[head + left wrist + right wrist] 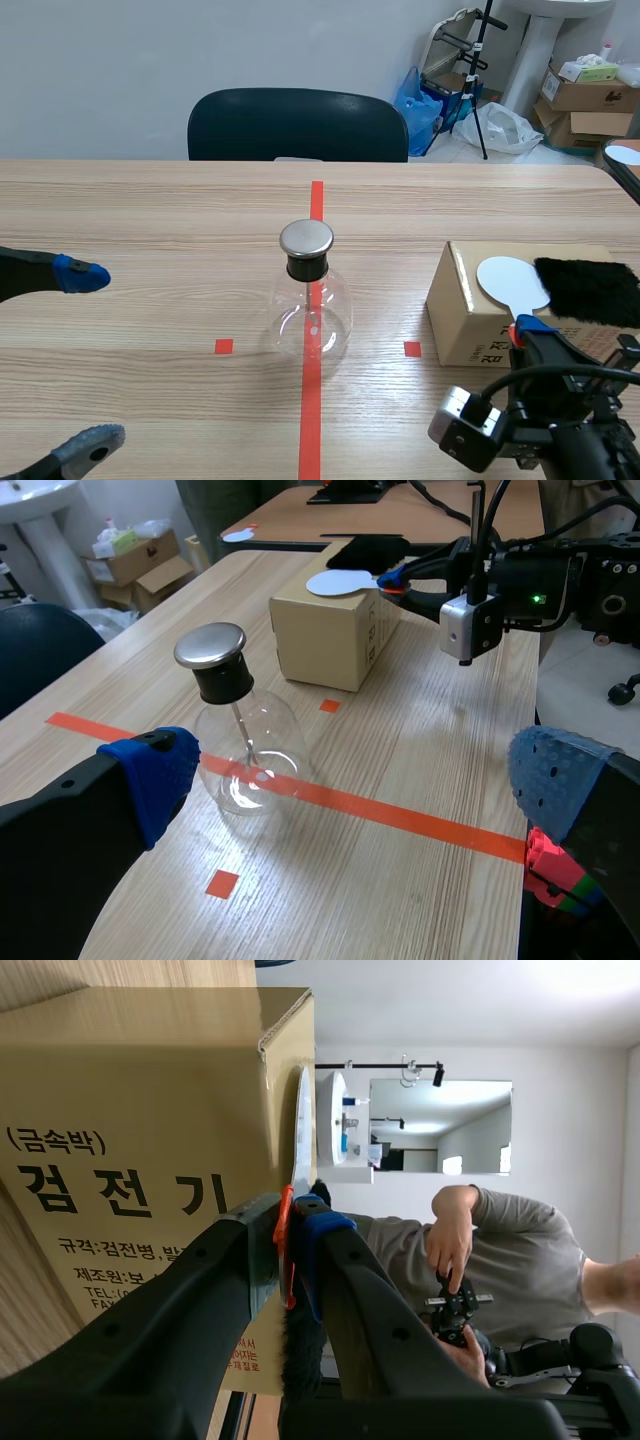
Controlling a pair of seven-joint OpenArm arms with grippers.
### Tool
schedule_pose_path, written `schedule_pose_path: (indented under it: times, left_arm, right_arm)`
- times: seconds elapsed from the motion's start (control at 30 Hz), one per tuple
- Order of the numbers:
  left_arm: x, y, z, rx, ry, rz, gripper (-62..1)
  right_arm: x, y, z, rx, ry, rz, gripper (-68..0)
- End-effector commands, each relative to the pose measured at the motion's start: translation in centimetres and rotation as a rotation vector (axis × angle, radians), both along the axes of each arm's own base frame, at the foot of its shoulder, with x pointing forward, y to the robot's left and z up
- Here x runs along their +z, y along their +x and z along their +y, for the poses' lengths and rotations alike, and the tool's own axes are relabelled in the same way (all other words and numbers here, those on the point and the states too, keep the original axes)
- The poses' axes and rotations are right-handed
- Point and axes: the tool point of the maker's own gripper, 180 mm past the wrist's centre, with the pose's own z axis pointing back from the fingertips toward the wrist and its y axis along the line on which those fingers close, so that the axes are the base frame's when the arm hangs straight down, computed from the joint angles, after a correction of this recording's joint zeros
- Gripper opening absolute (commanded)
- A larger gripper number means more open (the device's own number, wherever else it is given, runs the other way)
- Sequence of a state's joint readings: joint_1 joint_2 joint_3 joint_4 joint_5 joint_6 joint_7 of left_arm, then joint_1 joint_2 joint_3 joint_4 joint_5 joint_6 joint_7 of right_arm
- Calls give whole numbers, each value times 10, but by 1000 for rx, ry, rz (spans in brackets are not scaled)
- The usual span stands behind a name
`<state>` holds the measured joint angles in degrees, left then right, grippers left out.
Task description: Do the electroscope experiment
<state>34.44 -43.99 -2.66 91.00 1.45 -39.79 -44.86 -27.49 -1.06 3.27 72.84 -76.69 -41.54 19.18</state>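
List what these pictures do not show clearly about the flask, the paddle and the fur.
Any leaves inside the flask: too small, lost in glass glare, every view.
Paddle handle: scene view, hidden by the right end effector.
Black fur: scene view, cut off by the picture's edge.

Light wood-grain table (150, 230), flat, with a long orange-red tape line (311, 410) running down the middle away from the robot. Two small orange-red tape squares flank it, one on the left (223, 346) and one on the right (412, 348).

Directly on the table:
- Clear round glass flask with black neck and flat silver metal cap (312, 315). It stands upright on the tape line, roughly level with the two squares and between them. A thin rod is visible inside.
- Brown cardboard box with printed Korean text on its side (470, 320). It sits to the right of the flask, well apart from it, with its near corner just beside the right square.
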Motion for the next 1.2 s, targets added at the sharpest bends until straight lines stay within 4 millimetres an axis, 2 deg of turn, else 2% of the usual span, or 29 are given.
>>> schedule_pose_path:
  times: [0.0, 0.07, 0.17, 0.3, 0.43, 1.17]
  left_arm:
    - [4, -1, -2, -2, -29, 1, 14]
    - [4, -1, -2, -1, -29, 1, 14]
    - [4, -1, -2, -2, -28, 1, 14]
    - [4, -1, -2, -2, -28, 1, 14]
    - [4, -1, -2, -2, -28, 1, 14]
    - [3, -1, -2, -2, -27, 2, 14]
  right_arm:
    - [16, 5, -5, 2, -24, -76, -651]
    - [16, 5, -5, 2, -24, -76, -577]
    - [17, 6, -5, 2, -24, -79, -412]
    - [18, 7, -3, 9, -24, -85, -232]
    - [18, 7, -2, 15, -24, -84, 4]
    - [18, 6, -1, 22, -14, -85, 4]
